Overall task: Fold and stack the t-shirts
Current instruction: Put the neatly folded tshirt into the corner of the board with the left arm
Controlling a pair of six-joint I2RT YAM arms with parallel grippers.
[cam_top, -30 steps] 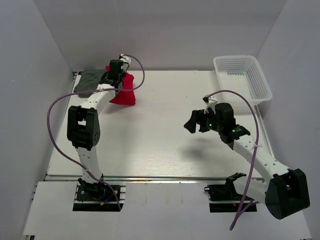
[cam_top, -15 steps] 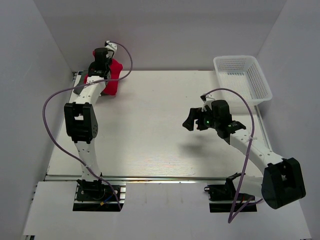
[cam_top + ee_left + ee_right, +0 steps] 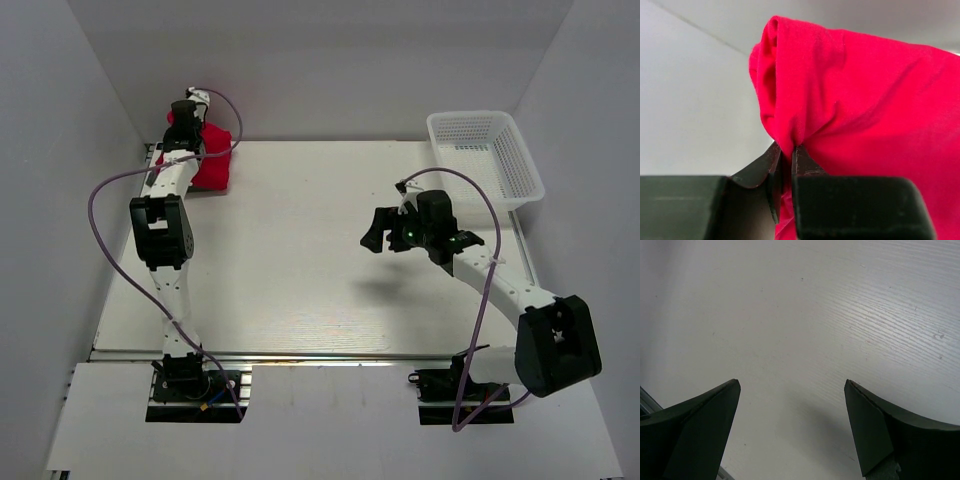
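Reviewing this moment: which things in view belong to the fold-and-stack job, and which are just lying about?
Job in hand:
- red t-shirt, pinched in the left gripper at the far left corner
- right gripper, open above the table

Lying about:
- white mesh basket, far right

No writing can be read in any of the three views. The red shirt (image 3: 865, 100), the basket (image 3: 531, 172) and the worktop (image 3: 300, 260) show no legible text, label, brand, number or sign.
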